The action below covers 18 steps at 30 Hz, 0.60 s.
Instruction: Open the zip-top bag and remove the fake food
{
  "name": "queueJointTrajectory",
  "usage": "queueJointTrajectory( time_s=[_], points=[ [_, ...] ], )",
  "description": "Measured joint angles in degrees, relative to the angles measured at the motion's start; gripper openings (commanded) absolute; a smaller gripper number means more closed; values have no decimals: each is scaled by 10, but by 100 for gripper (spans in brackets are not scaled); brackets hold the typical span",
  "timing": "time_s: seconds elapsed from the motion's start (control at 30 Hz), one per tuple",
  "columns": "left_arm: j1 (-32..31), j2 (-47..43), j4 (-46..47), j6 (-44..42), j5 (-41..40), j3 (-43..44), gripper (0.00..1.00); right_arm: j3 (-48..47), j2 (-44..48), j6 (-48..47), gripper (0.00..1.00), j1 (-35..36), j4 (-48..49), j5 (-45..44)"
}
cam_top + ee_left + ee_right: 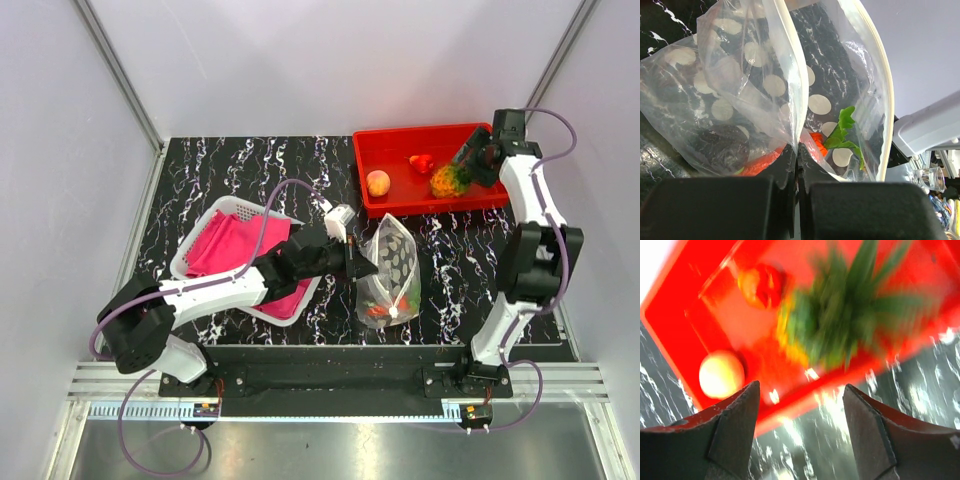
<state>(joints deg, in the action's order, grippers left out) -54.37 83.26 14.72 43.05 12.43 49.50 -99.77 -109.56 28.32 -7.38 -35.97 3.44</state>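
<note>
Bright, even overhead light keeps the top view sharp, with soft shadows on the desk (200, 170). The right wrist view is smeared by motion blur: the pineapple (850, 315) and red tray (675, 320) lose their edges. The zip-top bag (740, 100) is crisp, with a mild sheen.

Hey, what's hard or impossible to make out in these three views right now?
Right wrist: pineapple is motion-blurred; whether it rests on the tray is unclear.
Top: food inside the bag is too small and veiled by dotted plastic.
Left wrist: the bag's lower part is hidden behind the left gripper.
</note>
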Motion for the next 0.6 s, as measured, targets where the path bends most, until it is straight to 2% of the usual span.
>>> queueJointTrajectory(
  time_s=[0.1,0.27,0.43,0.5,0.6],
  points=[
    [0,-1,-1,0,-4,0,0,54,82,-7,76,34,-30,-27],
    [0,-11,-2,0,-11,0,0,145,268,-18,73,163,-52,-38],
    [0,-18,-22,-5,-12,8,0,223,427,-33,63,231,-91,-27],
    [0,-18,-45,-13,-12,21,0,243,466,-42,46,249,-113,-20],
    [1,-14,-89,-33,-10,62,0,270,512,-57,30,267,-143,22]
  ],
)
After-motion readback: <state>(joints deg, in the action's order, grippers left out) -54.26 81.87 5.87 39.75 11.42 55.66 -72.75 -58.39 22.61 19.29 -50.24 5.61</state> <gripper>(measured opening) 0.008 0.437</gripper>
